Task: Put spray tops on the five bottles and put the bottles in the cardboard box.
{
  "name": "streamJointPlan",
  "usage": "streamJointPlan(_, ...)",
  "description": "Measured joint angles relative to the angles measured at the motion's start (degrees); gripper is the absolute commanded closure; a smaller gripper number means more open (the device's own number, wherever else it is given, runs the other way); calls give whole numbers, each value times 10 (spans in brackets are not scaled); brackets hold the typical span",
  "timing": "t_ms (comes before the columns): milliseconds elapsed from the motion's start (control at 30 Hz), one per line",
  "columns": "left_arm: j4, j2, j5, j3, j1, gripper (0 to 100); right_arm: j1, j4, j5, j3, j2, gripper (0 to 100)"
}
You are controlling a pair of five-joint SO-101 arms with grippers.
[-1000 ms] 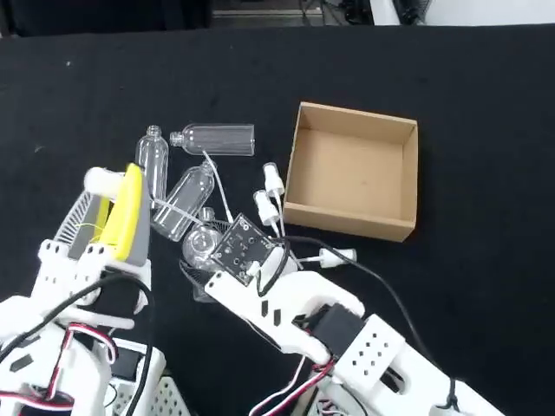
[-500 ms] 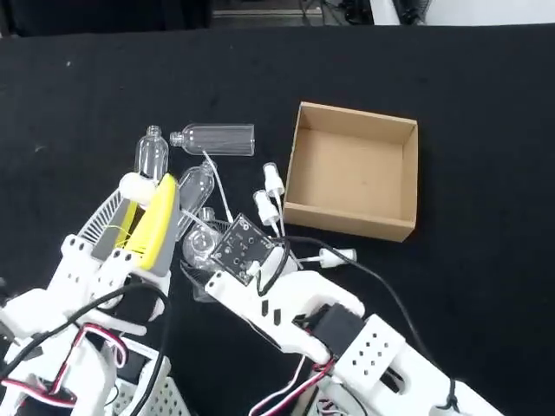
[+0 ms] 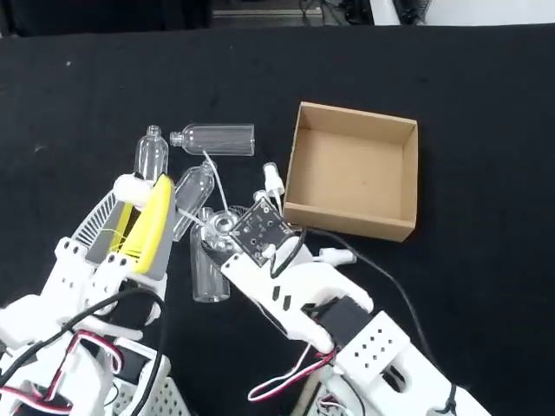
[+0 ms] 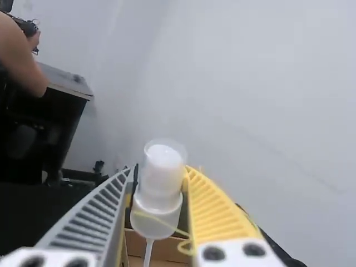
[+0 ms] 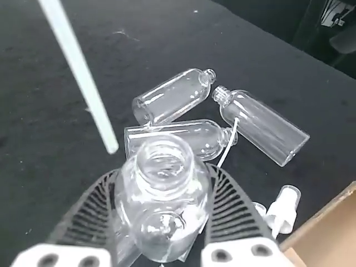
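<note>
- Left pincer (image 4: 159, 183) is clamped on a white spray top (image 4: 162, 161), one ribbed finger on each side of its collar. The clear cap points away from the arm.
- Right pincer (image 5: 162, 177) is clamped on a clear plastic bottle (image 5: 161, 214), gripping it at the shoulder just under the neck. The open mouth faces the wrist camera.
- The thin pale dip tube (image 5: 78, 67) hanging from the spray top slants across the right wrist view. Its tip is just beside the bottle's mouth and not yet inside.
- The step in hand looks like threading the tube into the neck. To do it well, keep the bottle steady and bring the tube tip over the middle of the mouth. Straighten the tube in line with the neck before lowering. The tube is slender and will likely bend or skid off the rim if it comes in at a slant.
- The held bottle is see-through, round-shouldered and has a short threaded neck. It sits above the black table (image 3: 486, 104), near the box.
- Three loose bottles (image 5: 175, 103) lie on their sides close together beyond it, all uncapped.
- Loose spray tops (image 3: 273, 180) lie between the bottles and the cardboard box (image 3: 351, 221).
- The box is open at the top, with no bottle in it.
</note>
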Motion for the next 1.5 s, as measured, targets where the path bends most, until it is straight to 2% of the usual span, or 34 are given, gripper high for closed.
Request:
streamJointPlan(367, -85, 0, 0, 55, 0, 971, 0, -2, 0, 0, 0, 988)
streamJointPlan(867, -88, 0, -5, 133, 17, 971, 0, -2, 0, 0, 0, 988)
streamJointPlan(1000, -88, 0, -25, 153, 26, 970, 0, -2, 0, 0, 0, 988)
streamJointPlan(1167, -88, 0, -77, 165, 83, 970, 0, -2, 0, 0, 0, 988)
streamJointPlan(1367, -88, 1, -98, 190, 81, 968, 0, -2, 0, 0, 0, 988)
streamJointPlan(1500, -88, 5, -99, 207, 82, 967, 25, -2, 1, 0, 0, 988)
